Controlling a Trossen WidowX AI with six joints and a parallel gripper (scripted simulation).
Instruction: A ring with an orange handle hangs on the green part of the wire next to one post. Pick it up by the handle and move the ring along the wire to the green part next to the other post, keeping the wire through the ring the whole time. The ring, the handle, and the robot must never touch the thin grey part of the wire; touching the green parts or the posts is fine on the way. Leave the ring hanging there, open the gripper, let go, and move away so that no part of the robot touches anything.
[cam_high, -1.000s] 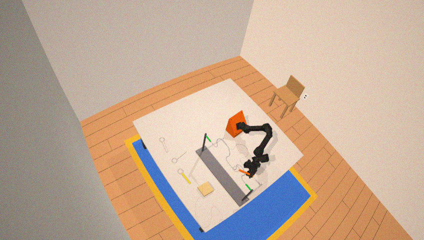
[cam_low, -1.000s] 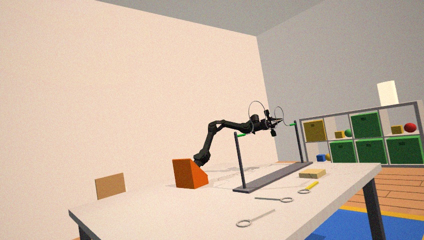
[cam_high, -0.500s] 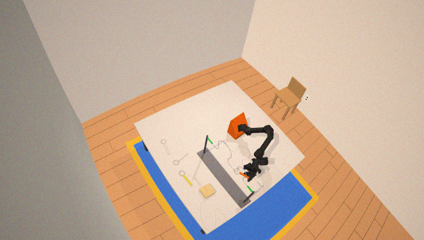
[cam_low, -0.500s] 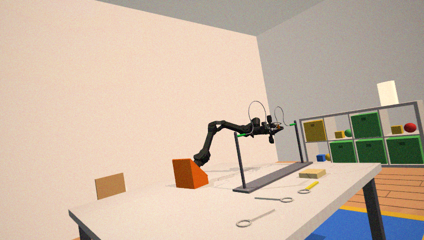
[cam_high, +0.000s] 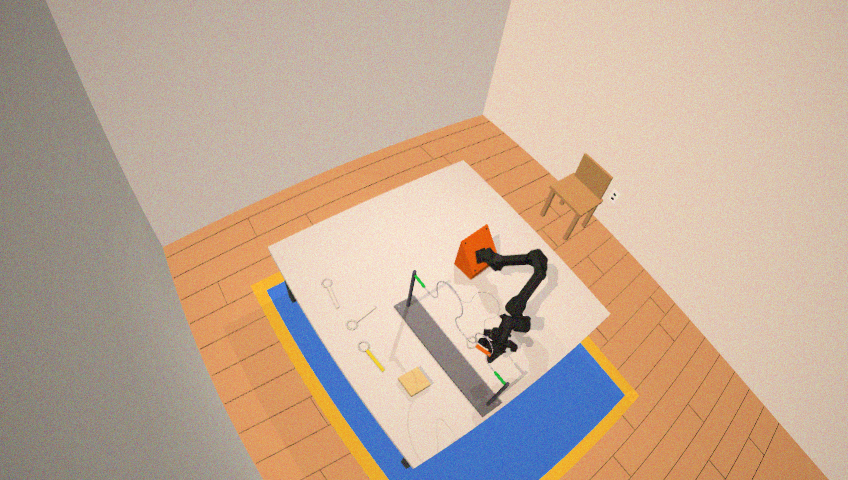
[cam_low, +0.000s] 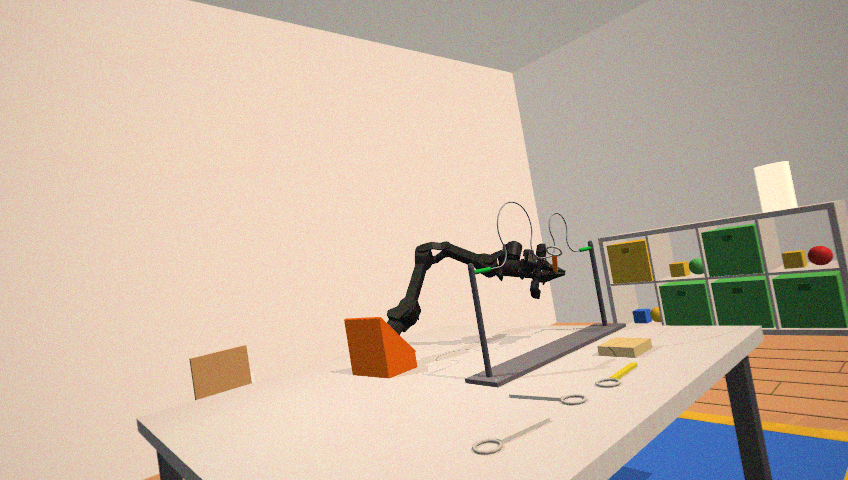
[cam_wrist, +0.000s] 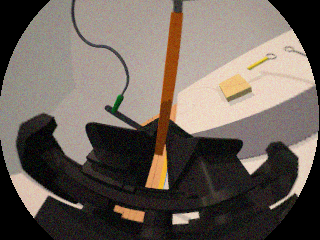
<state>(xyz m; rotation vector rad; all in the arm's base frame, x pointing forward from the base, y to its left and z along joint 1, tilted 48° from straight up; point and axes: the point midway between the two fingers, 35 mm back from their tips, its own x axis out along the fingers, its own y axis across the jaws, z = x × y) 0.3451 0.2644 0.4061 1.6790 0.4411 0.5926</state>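
Note:
The orange handle (cam_high: 483, 350) (cam_low: 555, 264) (cam_wrist: 170, 65) is held by its lower end between the black fingers of my gripper (cam_high: 490, 355) (cam_low: 559, 273) (cam_wrist: 163, 121). The ring (cam_low: 554, 255) is above the handle, tilted nearly flat, at a low stretch of the thin grey wire (cam_low: 513, 202) (cam_wrist: 102, 46), between its two arches. The wire appears to pass through the ring; contact cannot be told. The ring lies nearer the far post (cam_high: 497, 393) (cam_low: 598, 285) with its green part (cam_high: 499, 378) (cam_low: 585, 249) (cam_wrist: 117, 103). The other green part (cam_high: 419, 280) (cam_low: 483, 270) is by the near post (cam_low: 480, 321).
Both posts stand on a dark grey base (cam_high: 443, 350) (cam_low: 553, 355). The orange arm mount (cam_high: 474, 252) (cam_low: 371, 347) is to the left of it. A yellow-handled ring tool (cam_high: 374, 360) (cam_low: 624, 372), two grey ring tools and a tan block (cam_high: 414, 381) (cam_low: 624, 346) (cam_wrist: 235, 87) lie on the table.

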